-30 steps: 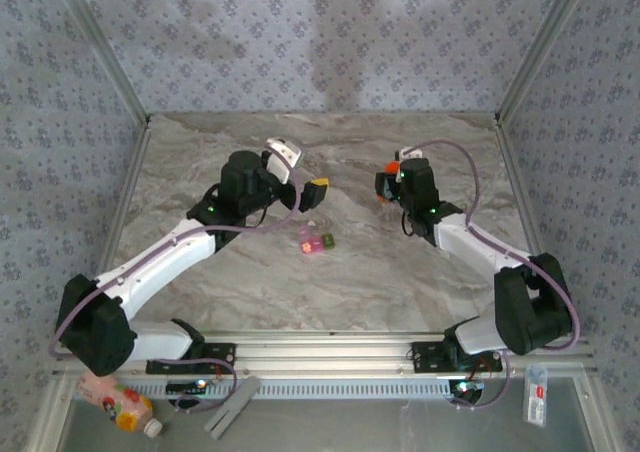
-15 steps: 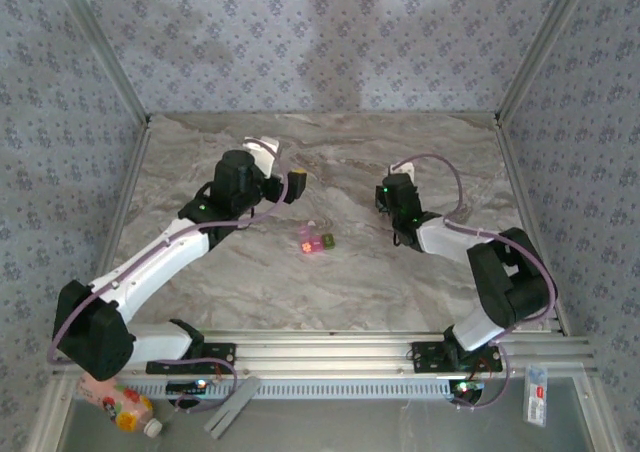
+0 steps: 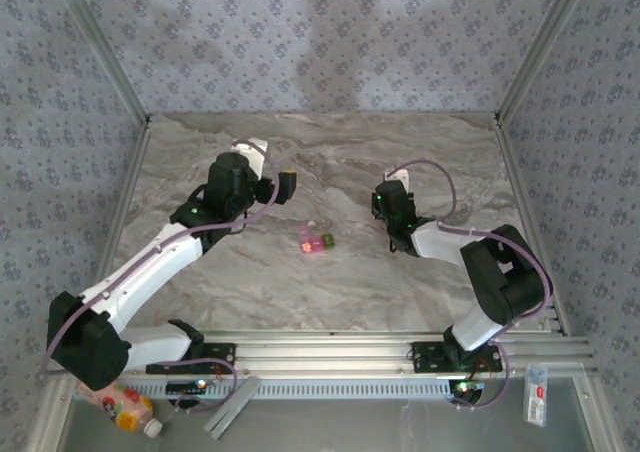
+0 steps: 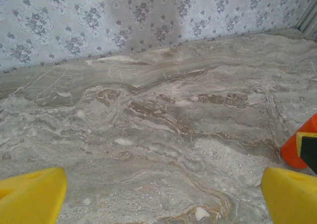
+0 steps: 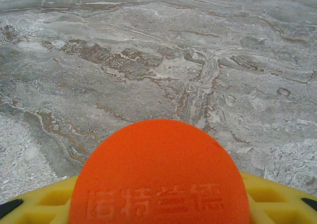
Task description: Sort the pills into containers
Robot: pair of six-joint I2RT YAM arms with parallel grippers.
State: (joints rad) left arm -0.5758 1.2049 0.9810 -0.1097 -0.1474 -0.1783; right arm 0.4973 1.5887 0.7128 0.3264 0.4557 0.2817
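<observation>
The marble table [image 3: 330,292] takes up the middle of the top view, with patterned walls behind it.

The left arm [image 3: 150,262] reaches from the lower left towards the upper middle. It has swung back to the left over the last second, away from the centre. The right arm [image 3: 480,262] has folded tighter on the right side, its elbow drawn in and its wrist sunk low over the marble right of centre.

The left gripper [image 3: 272,167] stands spread as wide as it goes and holds nothing. In its wrist view the two yellow fingertips [image 4: 29,194] sit in the bottom corners with bare table between them.

The right gripper [image 3: 393,184] points towards the top of the frame. In its wrist view the yellow pads [image 5: 277,199] lie along the bottom edge, right against the orange bottle [image 5: 158,174], whose round embossed end faces the lens. Whether the jaws are clamping the bottle or have let go, I cannot tell. The same orange shows at the right edge of the left wrist view.

The pill case [image 3: 318,242], pink half on the left and green on the right, has not moved. It lies at the centre of the table, well apart from both grippers. A pale speck [image 3: 311,224] just above it is too small to name.

Judging from the lowered wrist, the bottle is being set down on the table, so sorting into the case has not started.
</observation>
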